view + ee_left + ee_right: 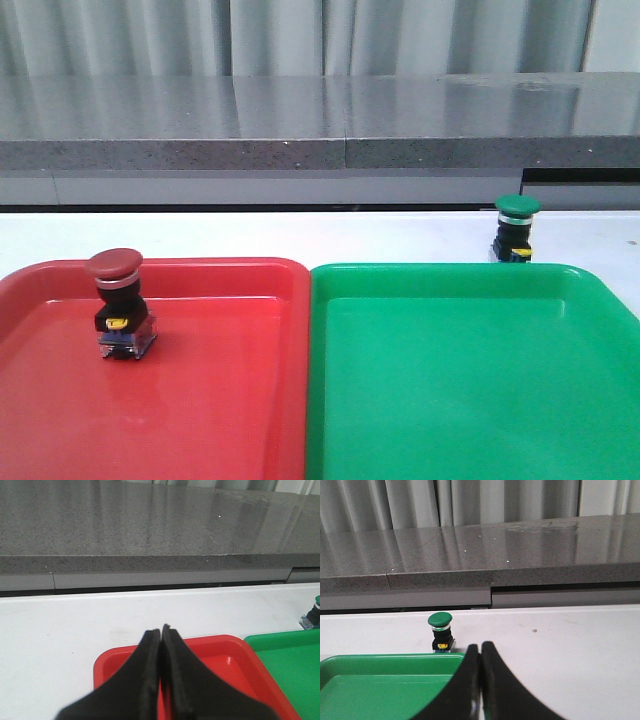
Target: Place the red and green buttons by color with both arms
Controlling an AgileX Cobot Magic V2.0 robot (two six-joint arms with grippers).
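The red button (118, 300) stands upright inside the red tray (230, 400), near its far left corner. On the white table, just past the green tray's (470, 380) far rim, the green button (516, 228) stands upright; the right wrist view has it too (440, 630). My left gripper (161, 630) is shut and empty, above the red tray (220, 655); the red button is hidden from that view. My right gripper (480, 647) is shut and empty, well back from the green tray's (380, 680) far right corner, short of the green button. Neither arm shows in the front view.
The two trays lie side by side, touching, along the near part of the white table (300, 235). A grey stone ledge (300, 125) runs along the back behind the table. The green button's base (312, 620) peeks in at the left wrist view's edge.
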